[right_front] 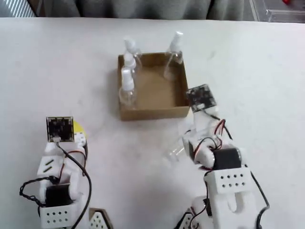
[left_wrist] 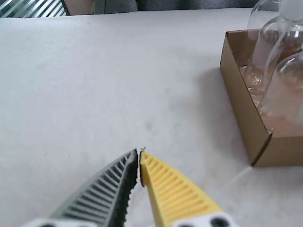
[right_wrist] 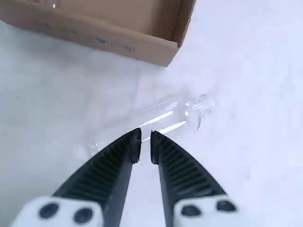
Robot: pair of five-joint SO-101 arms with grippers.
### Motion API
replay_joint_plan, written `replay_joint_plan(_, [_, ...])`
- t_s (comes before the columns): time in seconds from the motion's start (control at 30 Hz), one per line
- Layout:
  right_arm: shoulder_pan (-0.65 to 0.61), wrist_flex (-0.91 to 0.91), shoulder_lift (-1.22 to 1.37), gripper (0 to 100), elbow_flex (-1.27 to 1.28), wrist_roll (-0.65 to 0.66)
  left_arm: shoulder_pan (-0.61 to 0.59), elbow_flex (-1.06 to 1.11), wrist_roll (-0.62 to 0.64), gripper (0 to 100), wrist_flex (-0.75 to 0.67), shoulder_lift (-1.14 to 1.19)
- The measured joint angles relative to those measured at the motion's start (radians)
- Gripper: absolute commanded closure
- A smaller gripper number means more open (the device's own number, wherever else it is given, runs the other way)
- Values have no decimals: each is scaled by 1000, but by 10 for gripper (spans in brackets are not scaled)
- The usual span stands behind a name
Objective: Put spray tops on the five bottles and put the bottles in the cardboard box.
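The cardboard box (right_front: 152,113) stands open at mid-table. Three clear bottles with white spray tops (right_front: 127,78) stand along one side wall, and one more (right_front: 173,53) is in a far corner. A clear bottle without a top (right_wrist: 158,118) lies on its side on the table in front of the box, also seen as the lying bottle (right_front: 175,151). My right gripper (right_wrist: 145,141) hovers just over it, its black fingers only a narrow slit apart with nothing between them. My left gripper (left_wrist: 140,160) is shut and empty, low over bare table, well to the side of the box (left_wrist: 244,109).
The left arm (right_front: 59,162) sits at the near left, the right arm (right_front: 224,176) at the near right. A small tan piece (right_front: 99,218) lies by the front edge. Bare white table stretches left of the box and behind it.
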Motion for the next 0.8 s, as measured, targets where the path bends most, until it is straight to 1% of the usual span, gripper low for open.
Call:
replay_joint_plan(0.13, [6,81,17,977,-101,-135,0,0,0,978,0,0])
replay_joint_plan(0.37, [5,86,218,976,-226,-288,0,0,0,978,0,0])
replay_joint_plan(0.43, [3,86,298,957,-256,-313,0,0,0,978,0,0])
replay_joint_plan(0.6, [18,89,476,861,-339,-361,0,0,0,978,0,0])
replay_joint_plan(0.8, [68,173,640,844,-462,-399,0,0,0,978,0,0])
